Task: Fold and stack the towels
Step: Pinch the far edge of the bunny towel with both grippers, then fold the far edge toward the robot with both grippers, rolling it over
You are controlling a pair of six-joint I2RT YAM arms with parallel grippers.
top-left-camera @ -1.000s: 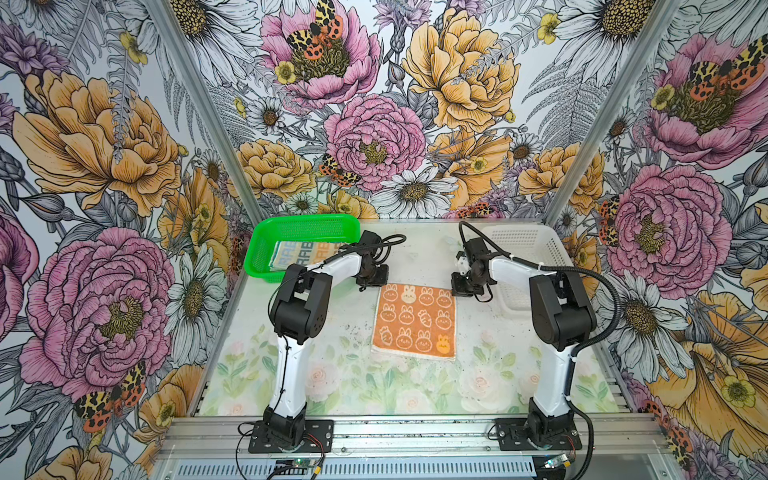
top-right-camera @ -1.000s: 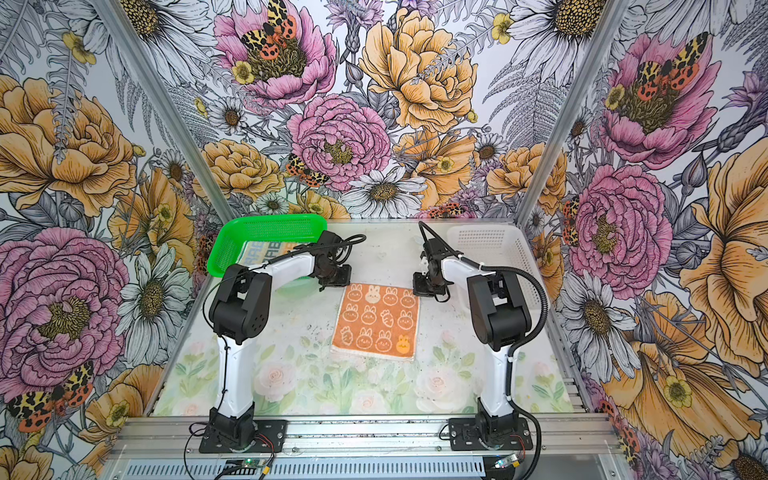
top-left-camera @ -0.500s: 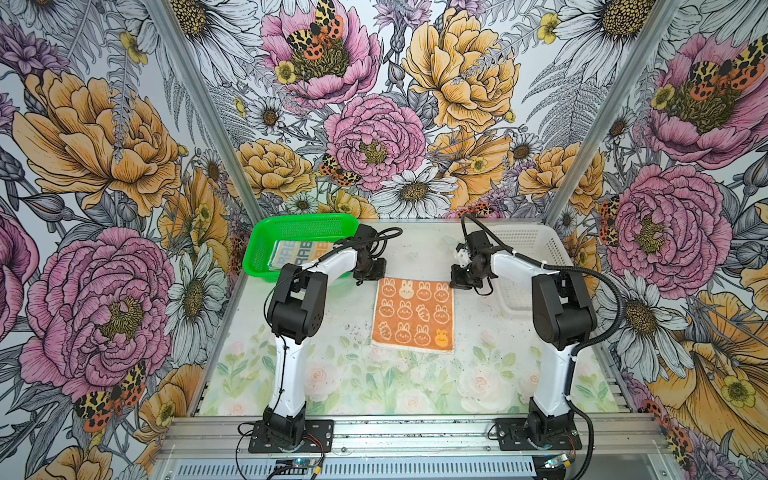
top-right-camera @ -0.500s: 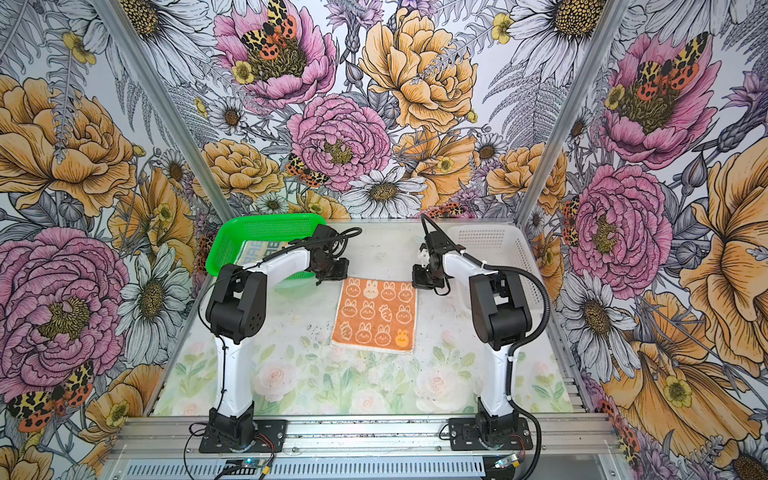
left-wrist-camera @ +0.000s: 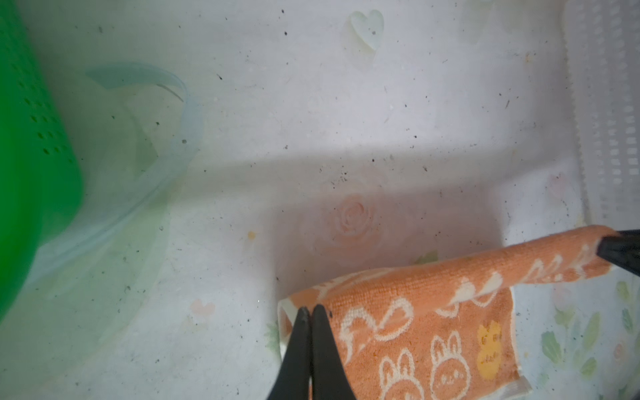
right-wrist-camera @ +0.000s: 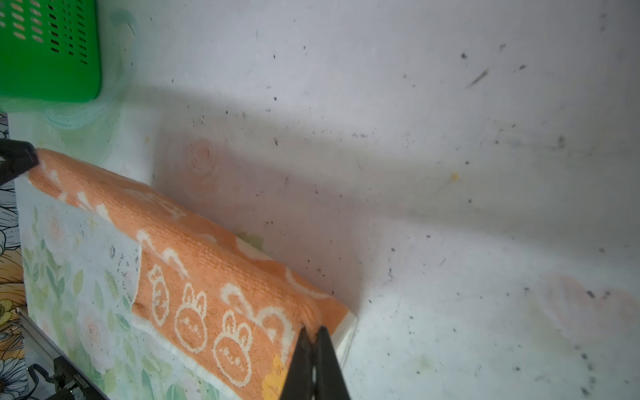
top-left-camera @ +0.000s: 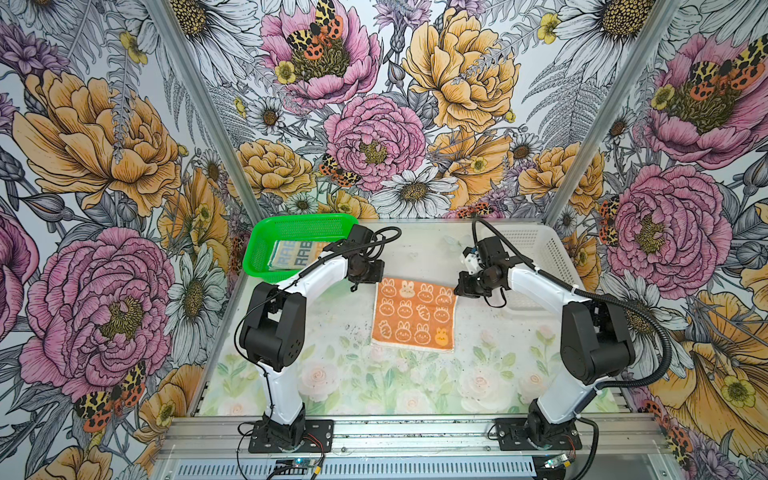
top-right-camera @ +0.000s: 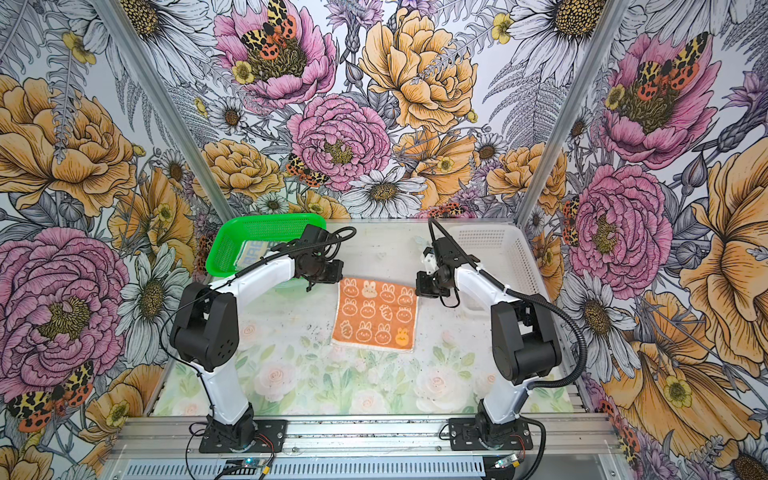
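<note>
In both top views the fingertips of both hands are sitting hidden under the black wrists, so the grip is showing only in the wrist views. There the left hand [left-wrist-camera: 310, 315] is pinching the upper-left corner of the orange towel [top-left-camera: 413, 316], fingers pressed together on the cloth, and the right hand [right-wrist-camera: 313, 334] is pinching its upper-right corner likewise. The towel is lying mid-frame on the table [top-left-camera: 332, 374], its upper edge being held raised and stretched between the hands. A cream towel [top-left-camera: 293, 258] is lying in the green basket [top-left-camera: 255, 253], left of centre, its lettering being cut off by the left arm. The right arm is partly covering the white basket [top-left-camera: 548, 249] at right. Showing in all: two towels, two baskets, two hands.
</note>
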